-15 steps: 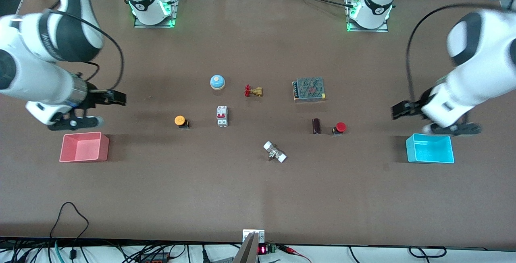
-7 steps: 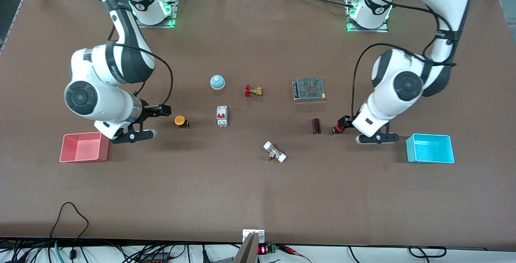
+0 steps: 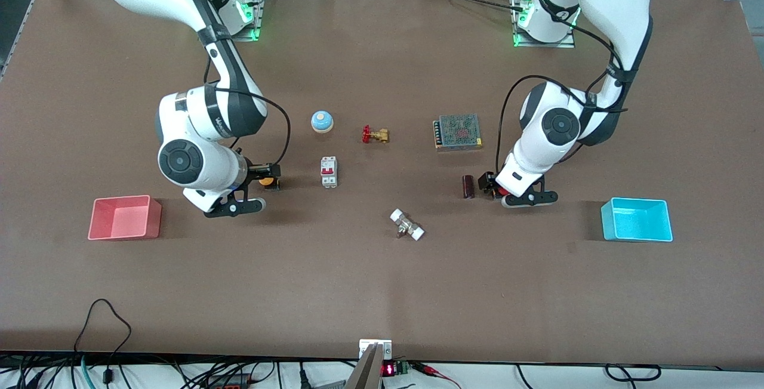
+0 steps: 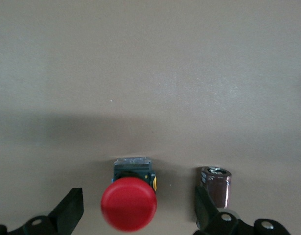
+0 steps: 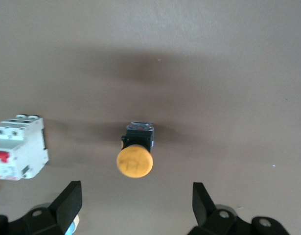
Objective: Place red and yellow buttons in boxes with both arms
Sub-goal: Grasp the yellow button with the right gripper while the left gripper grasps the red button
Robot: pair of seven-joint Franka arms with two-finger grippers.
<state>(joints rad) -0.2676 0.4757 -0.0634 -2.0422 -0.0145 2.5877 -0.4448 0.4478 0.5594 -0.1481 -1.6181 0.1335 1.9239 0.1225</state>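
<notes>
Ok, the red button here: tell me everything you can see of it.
The red button has a round, smooth, matte red mushroom cap on a short black body with a clear-looking end and a small yellow spot at one side. It rests on the brown table, beside a dark cylinder, not touching it. The left gripper is open, its fingers on either side of the cap, not touching it.

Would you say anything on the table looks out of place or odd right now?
Nothing stands out. The yellow button sits below the open fingers of the right gripper, and the red button between those of the left gripper. The dark cylinder beside it crowds one finger.
</notes>
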